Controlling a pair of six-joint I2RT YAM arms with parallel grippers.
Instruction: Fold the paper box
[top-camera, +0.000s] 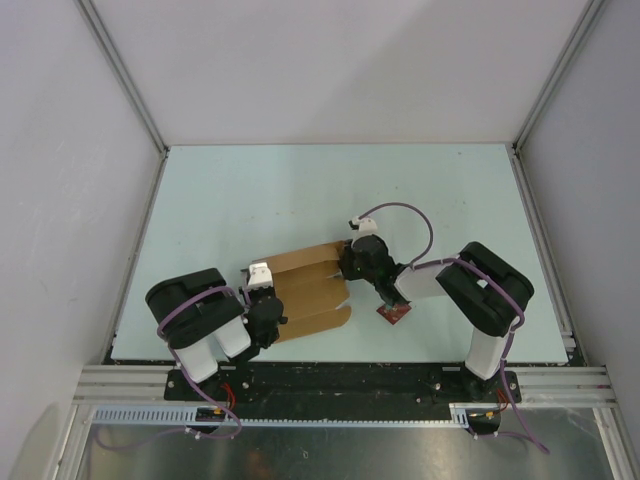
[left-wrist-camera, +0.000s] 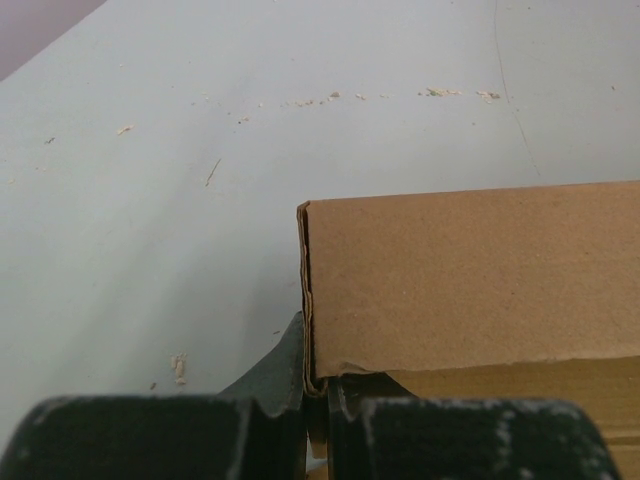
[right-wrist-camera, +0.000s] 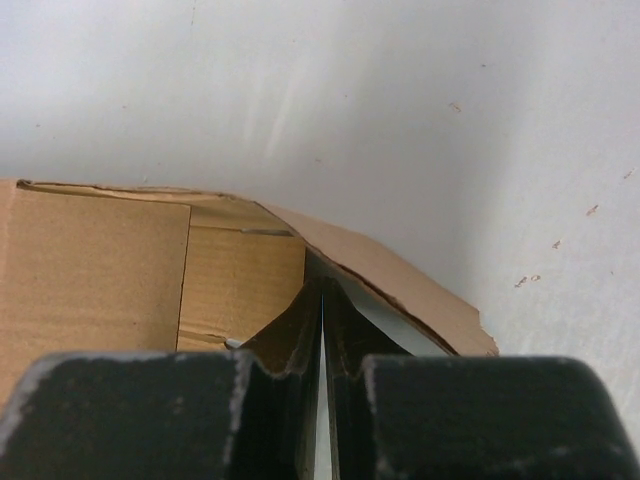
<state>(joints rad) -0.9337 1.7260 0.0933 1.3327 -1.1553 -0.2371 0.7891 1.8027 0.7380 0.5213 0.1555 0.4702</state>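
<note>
Arms angled inward: left tool clamped on brown kraft cardboard box corner; right tool closed at its flap.

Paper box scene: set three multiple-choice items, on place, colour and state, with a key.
1. The small red square lies: A. on the table right of the paper box; B. on the box; C. at the far edge.
2. The paper box is: A. white; B. brown; C. blue.
3. The left gripper is: A. wide open; B. holding the red square; C. shut on the box's edge.
1 A: the top view shows it by the box's right end. 2 B: brown card in every view. 3 C: the left wrist view shows it clamping the edge.
</note>
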